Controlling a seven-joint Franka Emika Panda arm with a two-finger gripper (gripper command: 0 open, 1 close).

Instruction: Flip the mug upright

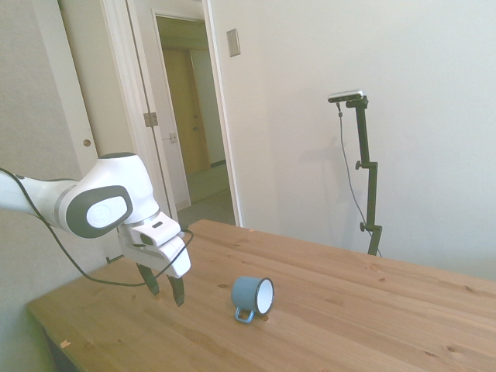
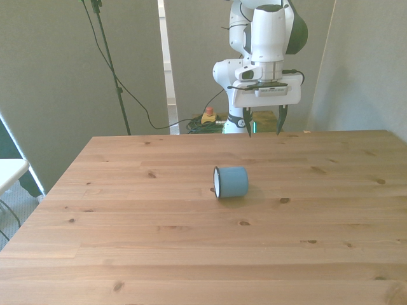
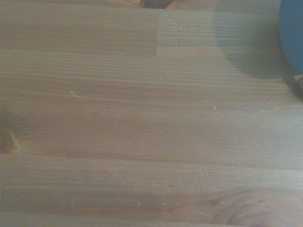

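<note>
The mug (image 1: 253, 296) is seen lying on its side near the middle of the wooden table (image 2: 191, 254), its white mouth turned toward the front view's left; the gripper (image 2: 262, 121) is held above the table's far edge with fingers spread, well apart from the mug; nothing is gripped.

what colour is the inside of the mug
White, inside the mug; clearest in the side view.

Wooden table (image 2: 191, 254), open doorway (image 1: 190, 116).
</note>
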